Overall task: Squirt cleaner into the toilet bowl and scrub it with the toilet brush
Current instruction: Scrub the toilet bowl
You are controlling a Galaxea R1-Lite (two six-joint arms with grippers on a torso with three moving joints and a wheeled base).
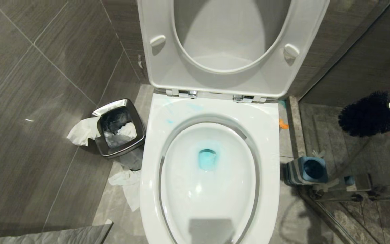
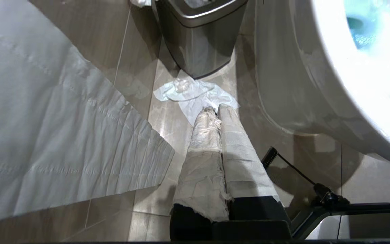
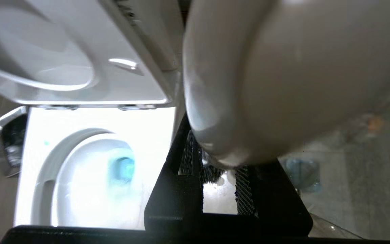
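Brush (image 1: 371, 113) held off right of bowl (image 1: 212, 176), handle pinched in nearly closed right gripper (image 3: 218, 162); swing bristles over blue water (image 1: 208, 159), lower in, scrub under rim without dripping.

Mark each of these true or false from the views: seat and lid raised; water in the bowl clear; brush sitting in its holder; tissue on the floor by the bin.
1. The seat and lid are raised. True.
2. The water in the toilet bowl is clear. False: it is blue.
3. The toilet brush sits in its holder. False: it is up in the air, held by the right gripper.
4. Tissue lies on the floor by the bin. True.
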